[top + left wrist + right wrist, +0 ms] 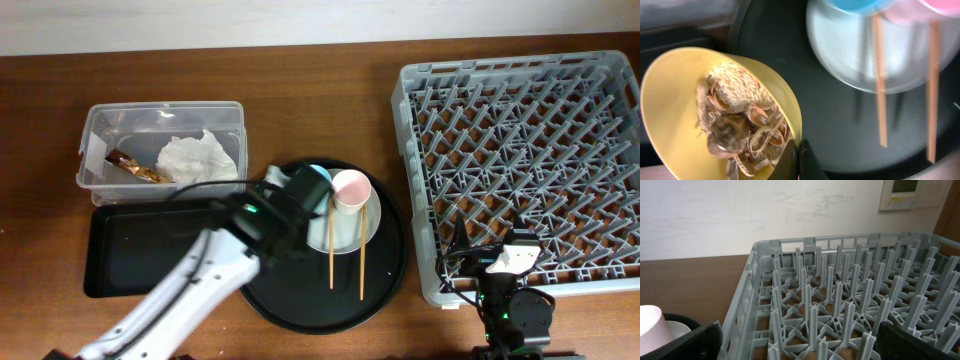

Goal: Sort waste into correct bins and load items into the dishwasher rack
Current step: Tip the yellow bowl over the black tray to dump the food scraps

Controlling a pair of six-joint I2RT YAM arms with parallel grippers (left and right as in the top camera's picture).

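Observation:
A yellow bowl holding tan food scraps fills the left of the left wrist view. My left gripper is shut on its rim, one finger inside and one outside. In the overhead view the left gripper hangs over the round black tray and hides the bowl. On that tray lie a white plate, a blue cup, a pink cup and two chopsticks. My right gripper stands open at the grey dishwasher rack's near left corner, with nothing between its fingers.
A clear tub at the back left holds a white napkin and a brown wrapper. A shallow black rectangular tray lies just in front of it, beside the round tray. The left arm crosses it.

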